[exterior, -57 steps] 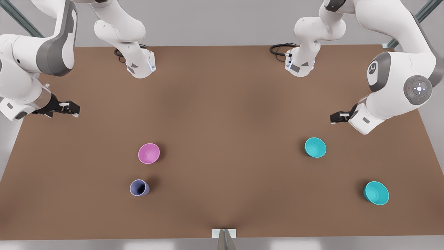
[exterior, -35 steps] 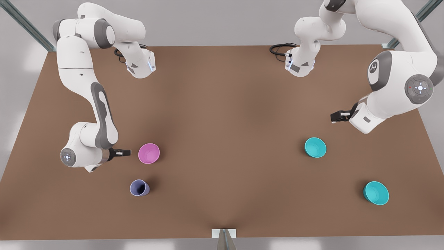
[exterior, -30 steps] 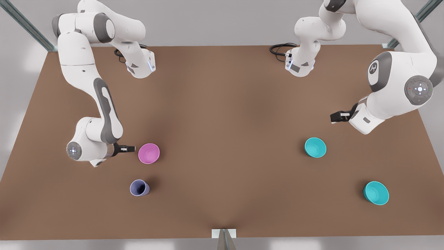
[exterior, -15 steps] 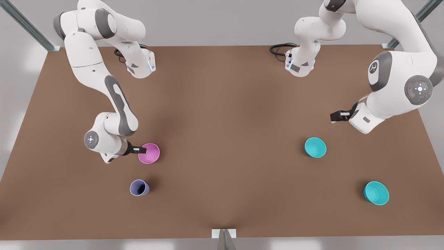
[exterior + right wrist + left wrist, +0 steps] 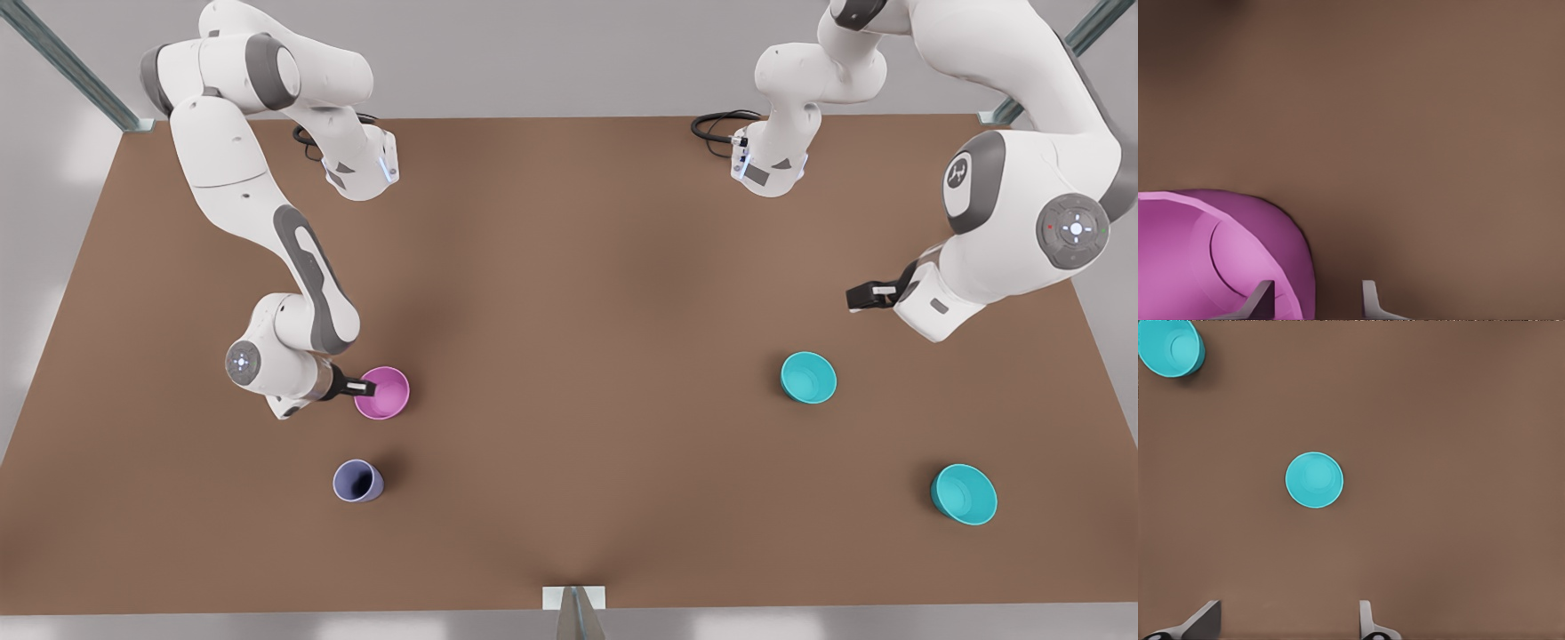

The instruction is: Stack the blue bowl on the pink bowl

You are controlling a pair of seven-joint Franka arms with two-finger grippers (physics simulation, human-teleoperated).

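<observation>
The right gripper (image 5: 369, 388) straddles the pink bowl's (image 5: 384, 393) rim, fingers apart, nothing clamped, while the open, empty left gripper (image 5: 855, 299) waits near the blue bowl (image 5: 808, 377); both bowls look light, rigid and smooth, best pinched at the rim wall.

Right wrist view. Pink bowl (image 5: 1218, 260) stands upright on the brown table (image 5: 1425, 120), its open mouth, inner wall and flat bottom in sight. Right gripper (image 5: 1317, 300): two grey fingertips visible, jaws apart. One fingertip (image 5: 1261, 299) sits inside the bowl, against the inner wall; the other (image 5: 1369, 297) is outside, over bare table. The bowl's rim and wall lie between them; contact with the wall cannot be confirmed. A dark shadow runs along the bowl's outer side on the table.
</observation>
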